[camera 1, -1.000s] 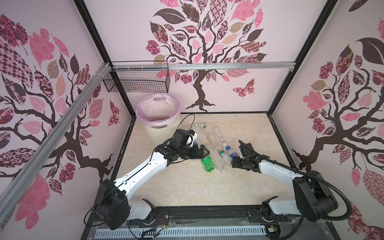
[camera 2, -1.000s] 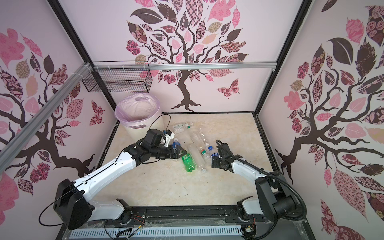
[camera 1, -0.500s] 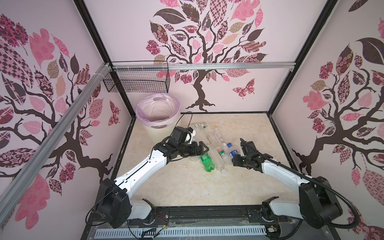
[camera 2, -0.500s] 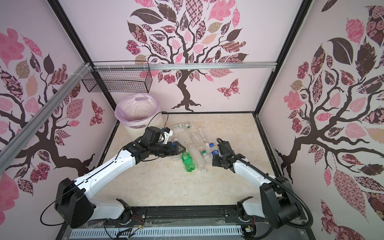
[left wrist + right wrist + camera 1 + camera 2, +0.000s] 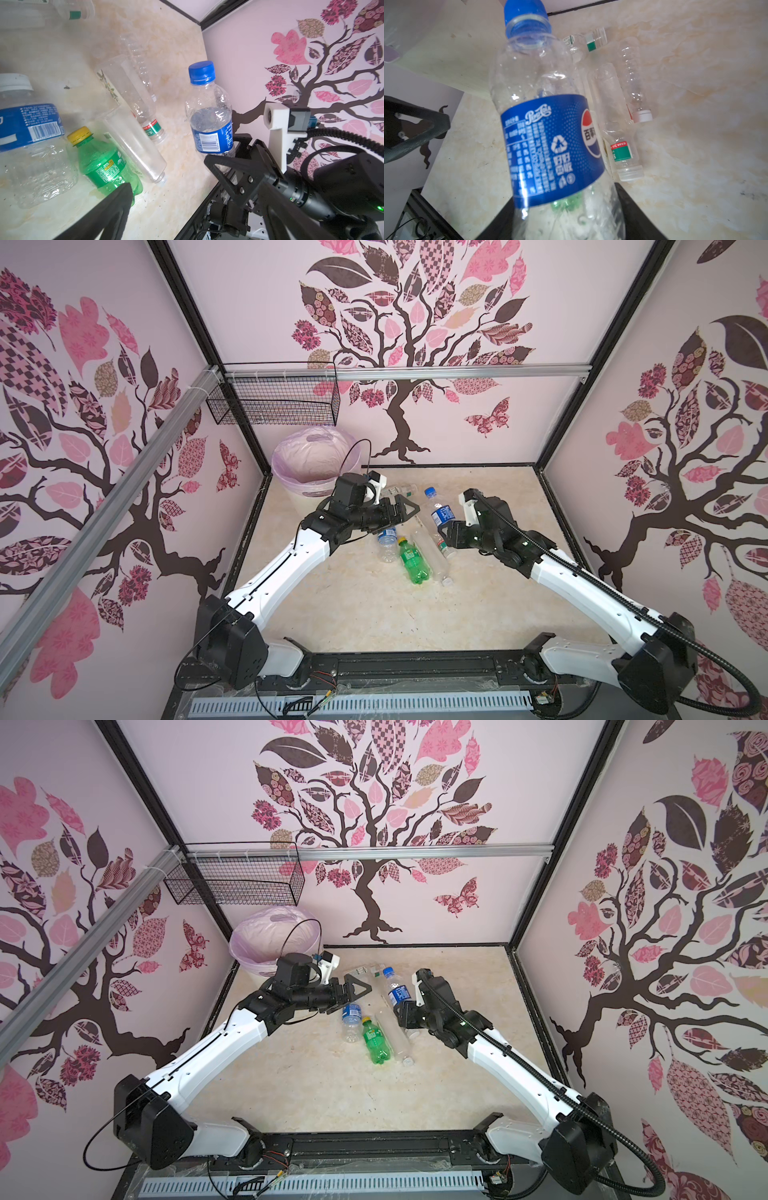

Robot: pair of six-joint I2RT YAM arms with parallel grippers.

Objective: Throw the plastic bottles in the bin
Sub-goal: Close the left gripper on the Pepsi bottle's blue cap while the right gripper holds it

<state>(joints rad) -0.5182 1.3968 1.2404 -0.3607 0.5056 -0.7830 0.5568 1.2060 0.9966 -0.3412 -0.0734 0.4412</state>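
My right gripper (image 5: 447, 531) (image 5: 405, 1011) (image 5: 566, 218) is shut on the lower body of a clear plastic bottle with a blue cap and blue label (image 5: 439, 512) (image 5: 397, 992) (image 5: 550, 135) (image 5: 209, 116), held tilted, cap up, off the table. My left gripper (image 5: 409, 510) (image 5: 360, 988) stands open and empty above the lying bottles; both of its fingers (image 5: 118, 203) show in the left wrist view. On the table lie a green bottle (image 5: 413, 562) (image 5: 376, 1044) (image 5: 104, 162), a blue-labelled clear bottle (image 5: 387, 545) (image 5: 351, 1023) and a long clear one (image 5: 432, 556) (image 5: 397, 1038). The bin (image 5: 291, 456) (image 5: 249, 936) stands at the back left.
A black wire mesh basket (image 5: 274, 404) (image 5: 237, 880) hangs on the rail above the bin. Another clear bottle with a green label (image 5: 399, 490) (image 5: 361, 971) lies near the back. Patterned walls close in the table on three sides.
My right gripper has closed on the blue-capped bottle and raised it off the table, toward the back left. My left gripper has risen and moved toward the back, still open.
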